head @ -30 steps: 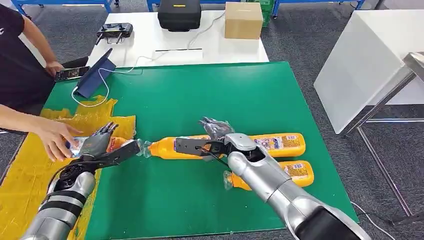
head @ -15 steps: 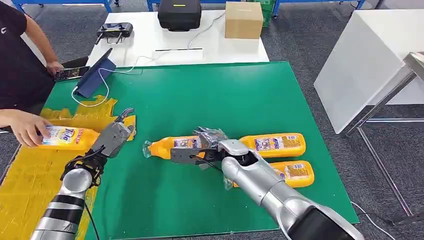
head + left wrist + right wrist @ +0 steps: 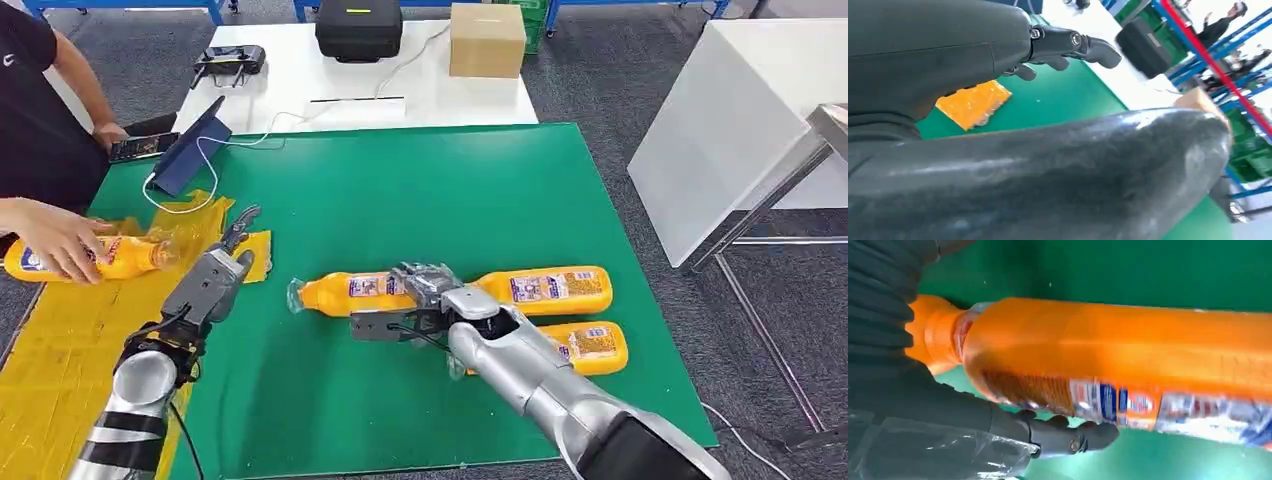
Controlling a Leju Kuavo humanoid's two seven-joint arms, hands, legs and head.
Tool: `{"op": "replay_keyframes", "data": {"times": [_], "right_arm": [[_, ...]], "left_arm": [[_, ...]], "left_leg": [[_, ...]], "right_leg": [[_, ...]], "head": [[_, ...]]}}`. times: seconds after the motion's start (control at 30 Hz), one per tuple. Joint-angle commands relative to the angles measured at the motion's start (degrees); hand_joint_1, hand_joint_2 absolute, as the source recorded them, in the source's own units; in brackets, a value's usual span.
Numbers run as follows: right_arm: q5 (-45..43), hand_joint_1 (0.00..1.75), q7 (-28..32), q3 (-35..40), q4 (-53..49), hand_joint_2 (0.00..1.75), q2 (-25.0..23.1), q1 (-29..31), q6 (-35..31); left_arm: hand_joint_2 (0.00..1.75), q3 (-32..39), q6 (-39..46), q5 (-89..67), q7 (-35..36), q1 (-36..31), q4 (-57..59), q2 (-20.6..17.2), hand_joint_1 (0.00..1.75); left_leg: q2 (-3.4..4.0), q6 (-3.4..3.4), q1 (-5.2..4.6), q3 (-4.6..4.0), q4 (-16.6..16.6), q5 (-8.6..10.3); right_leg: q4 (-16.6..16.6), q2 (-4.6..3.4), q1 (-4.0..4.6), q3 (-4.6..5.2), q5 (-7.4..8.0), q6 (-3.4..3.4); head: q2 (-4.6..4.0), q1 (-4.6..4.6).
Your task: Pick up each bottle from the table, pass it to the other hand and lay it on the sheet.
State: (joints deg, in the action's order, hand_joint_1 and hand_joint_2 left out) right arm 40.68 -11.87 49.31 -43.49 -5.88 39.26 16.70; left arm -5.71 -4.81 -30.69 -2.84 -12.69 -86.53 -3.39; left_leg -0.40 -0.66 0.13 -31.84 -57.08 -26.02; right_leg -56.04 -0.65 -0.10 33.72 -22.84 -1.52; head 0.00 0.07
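Note:
Three orange bottles lie on the green table [image 3: 420, 190]. The nearest-left bottle [image 3: 345, 292] [image 3: 1128, 350] lies with its cap to the left, and my right hand [image 3: 425, 298] is set around its body: fingers over the top, thumb stretched along the near side. It rests on the mat. Two more bottles [image 3: 555, 287] [image 3: 592, 345] lie to the right of that arm. My left hand [image 3: 215, 278] [image 3: 1068, 45] is empty with fingers spread, by the edge of the yellow sheet [image 3: 60, 350]. A person's hand [image 3: 55, 240] holds a fourth bottle [image 3: 95, 258] over the sheet.
A blue tablet [image 3: 190, 150] with a white cable lies at the table's far left corner. Behind stands a white table [image 3: 300, 80] with a black case [image 3: 358, 28], a cardboard box [image 3: 487, 40] and a controller [image 3: 230, 62]. Another white table [image 3: 740, 120] stands at right.
The person has drawn the bottle away from my left hand, leftward across the sheet. My left hand is now empty. My right hand has lowered around the nearest bottle.

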Motion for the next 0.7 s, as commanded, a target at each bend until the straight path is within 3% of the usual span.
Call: {"op": "replay_keyframes", "data": {"times": [0.03,0.1,0.13,0.17,0.2,0.3,0.47,0.53,0.6,0.7], "right_arm": [[4.17,0.00,-1.12,4.89,11.98,1.75,-0.20,0.57,-2.76],[6.59,0.00,-0.77,4.79,15.60,1.75,-0.74,0.48,-4.24],[6.92,0.16,-0.62,4.46,16.45,1.75,-0.72,0.19,-4.68],[7.21,1.38,-0.36,3.91,17.46,1.75,-1.02,0.05,-4.94],[7.84,1.48,-0.34,3.84,18.08,1.75,-1.11,-0.17,-5.00],[9.46,1.57,-0.32,3.47,19.93,1.75,-1.34,-1.07,-4.73],[12.11,1.54,0.23,3.51,22.07,1.75,-1.74,-2.69,-5.09],[13.21,1.57,0.23,3.76,22.43,1.75,-1.86,-3.14,-4.88],[13.43,1.75,0.20,3.88,22.52,1.75,-2.05,-3.51,-4.84],[13.15,1.75,-0.06,2.28,22.08,1.75,-2.31,-3.65,-6.64]], "left_arm": [[0.00,-3.39,-0.84,4.28,-1.28,3.34,-6.62,2.39,0.00],[0.00,-4.23,-1.59,6.73,-1.03,4.04,-7.78,2.24,0.00],[0.00,-4.41,-1.61,7.03,-1.04,4.23,-8.10,2.24,0.00],[0.00,-4.50,-1.54,7.23,-1.06,4.30,-8.32,2.31,0.00],[0.00,-4.34,-1.56,8.13,-1.12,4.40,-8.49,2.66,0.00],[0.00,-4.27,-1.65,9.96,-1.40,4.48,-8.95,2.98,0.00],[0.00,-4.49,-2.11,12.67,-1.61,4.83,-10.03,3.08,0.00],[0.00,-4.65,-2.16,13.06,-1.70,5.01,-10.48,3.22,0.00],[0.00,-4.88,-2.19,13.06,-1.70,5.05,-10.74,3.43,0.00],[0.00,-5.23,-2.11,12.84,-1.54,5.28,-11.22,3.70,0.00]], "left_leg": [[-0.03,0.01,0.02,0.13,0.05,-0.04],[-0.08,0.03,0.04,0.25,0.10,-0.05],[-0.12,0.03,0.02,0.23,0.10,-0.03],[-0.12,0.02,0.01,0.17,0.06,-0.03],[-0.19,0.03,0.01,0.23,0.10,-0.03],[-0.06,0.03,0.02,0.26,0.08,-0.05],[-0.04,0.07,0.04,0.62,0.14,0.00],[-0.04,0.08,0.06,0.63,0.14,0.01],[-0.03,0.06,0.03,0.76,0.11,-0.05],[-0.08,0.05,0.05,0.90,0.16,-0.01]], "right_leg": [[0.08,0.08,0.02,-0.17,-0.04,-0.01],[0.16,0.17,0.05,-0.31,-0.06,-0.01],[0.15,0.19,0.04,-0.29,-0.06,0.00],[0.10,0.14,0.03,-0.22,-0.05,0.00],[0.15,0.22,0.03,-0.31,-0.07,0.00],[0.12,0.06,0.03,-0.28,-0.03,0.01],[0.23,0.20,0.06,-0.62,0.00,0.04],[0.26,0.19,0.08,-0.63,0.03,0.05],[0.20,0.13,0.06,-0.73,-0.04,0.05],[0.28,0.21,0.09,-0.89,-0.01,0.04]], "head": [[0.00,0.00],[0.00,0.00],[0.00,0.00],[0.00,0.02],[0.00,-0.02],[0.00,-0.04],[0.00,-0.02],[0.00,-0.02],[0.00,0.00],[0.00,0.00]]}}
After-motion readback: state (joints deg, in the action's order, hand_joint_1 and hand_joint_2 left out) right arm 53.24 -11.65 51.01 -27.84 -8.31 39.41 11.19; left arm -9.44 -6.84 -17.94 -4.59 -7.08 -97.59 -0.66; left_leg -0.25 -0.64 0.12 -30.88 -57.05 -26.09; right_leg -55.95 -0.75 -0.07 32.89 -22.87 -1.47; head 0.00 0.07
